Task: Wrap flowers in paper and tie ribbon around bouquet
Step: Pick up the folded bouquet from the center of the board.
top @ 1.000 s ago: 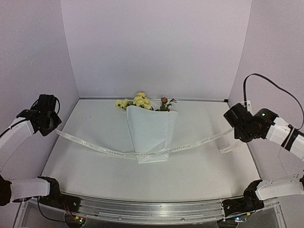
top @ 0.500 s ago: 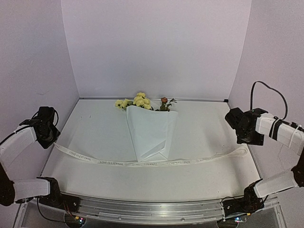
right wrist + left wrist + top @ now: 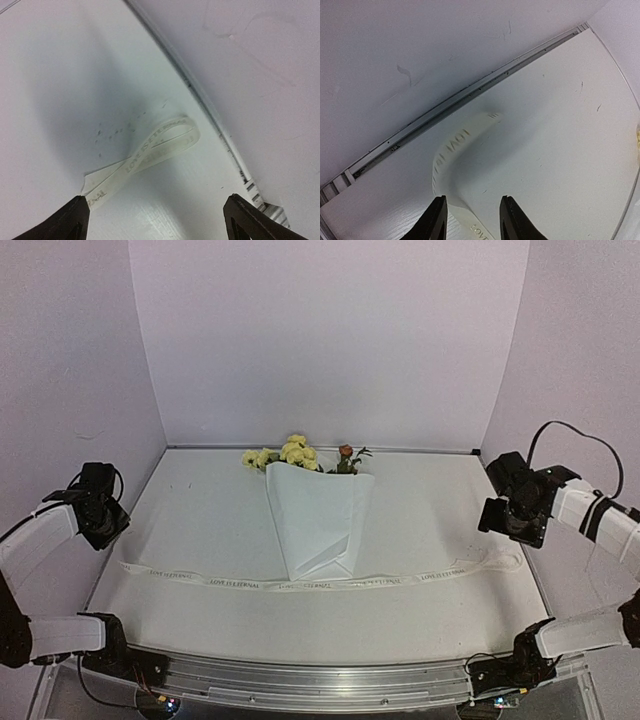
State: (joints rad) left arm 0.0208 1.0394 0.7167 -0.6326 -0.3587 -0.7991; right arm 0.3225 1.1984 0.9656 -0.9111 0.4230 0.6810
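— From above, where's your bouquet?
— Your bouquet [image 3: 315, 505] lies mid-table [image 3: 200, 510], with the flowers [image 3: 297, 452] poking from the paper [image 3: 325, 540] at the far end. The ribbon [image 3: 250, 584] lies flat across the table, meeting the paper's narrow near tip; I can't tell whether it runs under it. Your left tool [image 3: 112, 525] hangs near the ribbon's left end, your right tool [image 3: 495, 515] near its right end.
— Left wrist view?
— Your fingers [image 3: 438, 220] stand apart. The ribbon curls on the table below them, and nothing is pinched.
— Right wrist?
— The right tool's jaws are spread wide, out at the frame's bottom corners. The ribbon's end lies folded in a flat loop on the table, near the rail [image 3: 200, 95], free of your tool.
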